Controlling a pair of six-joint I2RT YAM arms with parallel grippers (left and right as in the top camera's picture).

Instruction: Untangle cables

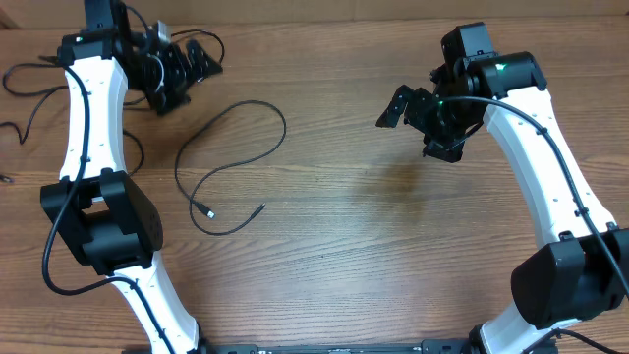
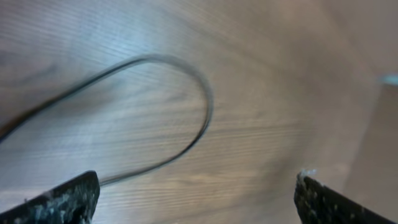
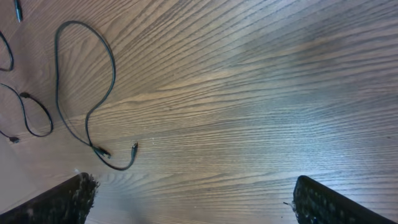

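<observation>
**Operator:** What does the overhead view supply that the wrist views do not?

**Technician:** Both arms entire. The left arm point(image 1: 93, 128) reaches to the far left of the table point(image 1: 393, 246); the right arm point(image 1: 536, 147) bends over the right side. A looped cable point(image 1: 241, 106) lies loose on the wood between them, nearer the left arm. Its two plug ends point(image 1: 204, 212) lie near each other, not touching. The other cables point(image 1: 29, 84) lie at the left edge.

**Operator:** Left gripper condition?

**Technician:** In its own wrist view the left gripper point(image 2: 196, 202) is spread wide, one fingertip in each lower corner, with nothing held between. A blurred bend of cable point(image 2: 205, 106) lies ahead, untouched. Which cable it is cannot be told.

**Operator:** Right gripper?

**Technician:** The right gripper point(image 3: 193, 199) is likewise fully spread and empty. Its camera shows the looped cable sharply at upper left, well apart from the fingers, with the other cables at the left border.

**Operator:** Obstructions?

**Technician:** In the overhead view the left arm crosses part of the other cables. The looped cable lies fully exposed.
</observation>
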